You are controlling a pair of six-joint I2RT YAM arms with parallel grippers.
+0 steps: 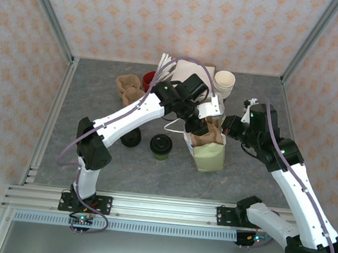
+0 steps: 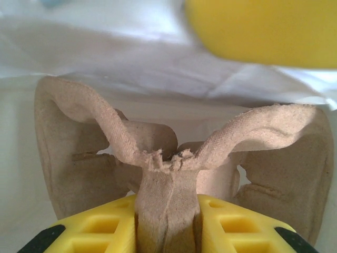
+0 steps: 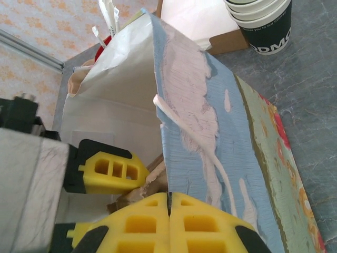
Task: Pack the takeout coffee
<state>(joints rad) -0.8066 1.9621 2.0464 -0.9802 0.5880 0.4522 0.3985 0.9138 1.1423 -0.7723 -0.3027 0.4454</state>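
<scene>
The takeout coffee [image 1: 160, 145], a small dark cup with a round black lid, stands alone on the grey table left of the paper bag [image 1: 210, 156]. Both grippers are away from it. My left gripper [image 1: 208, 122] reaches into the open bag and is shut on the centre handle of a brown pulp cup carrier [image 2: 168, 174]; its yellow fingers [image 2: 100, 229] squeeze that handle from both sides. The carrier [image 1: 207, 137] is down inside the bag, below its rim. My right gripper [image 3: 168, 203] is shut on the bag's rim [image 3: 160, 113], at the bag's right side [image 1: 227, 127].
A loose stack of black lids [image 1: 131, 136] sits left of the coffee. Lidless cream-rimmed cups [image 1: 224, 84] are stacked behind the bag, also in the right wrist view [image 3: 263, 26]. More brown carriers [image 1: 128, 87], a red container [image 1: 148, 78] and white paper [image 1: 169, 64] line the back.
</scene>
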